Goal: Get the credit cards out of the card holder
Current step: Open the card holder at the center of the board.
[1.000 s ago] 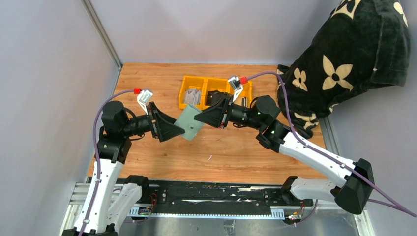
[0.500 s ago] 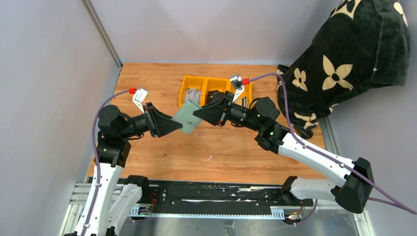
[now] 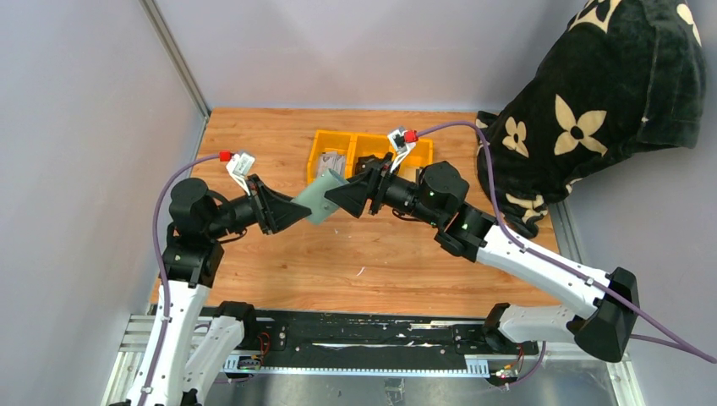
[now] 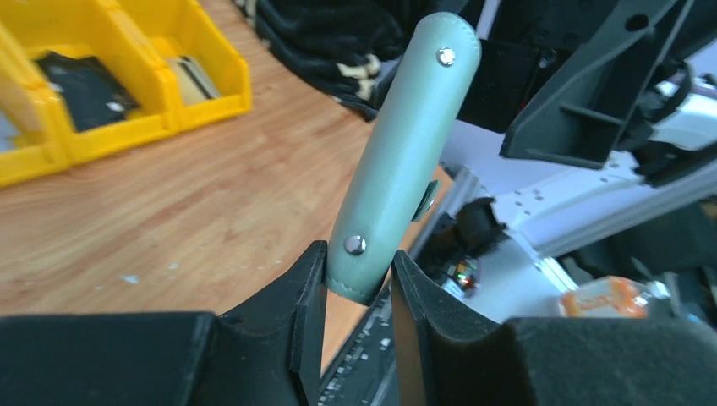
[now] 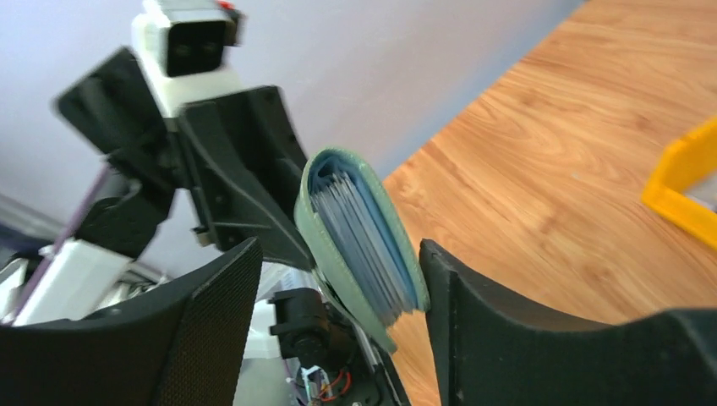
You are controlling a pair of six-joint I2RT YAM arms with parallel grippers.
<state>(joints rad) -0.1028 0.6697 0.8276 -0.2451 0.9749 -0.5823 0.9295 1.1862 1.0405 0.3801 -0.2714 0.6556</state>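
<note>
No text, label, brand or number can be read anywhere.

The right hand [image 5: 340, 254] stands with its two black fingers [image 5: 211, 321] spread wide, and the sage-green card holder [image 5: 325, 254] sits in the gap between them, close against one finger and apart from the other. Its open edge faces the camera, showing a packed stack of blue-grey credit cards [image 5: 368, 245]. Behind, the left hand [image 5: 254, 203] holds it above the wooden counter [image 5: 575, 169], with a yellow bin [image 5: 685, 186] corner at the edge.
</note>
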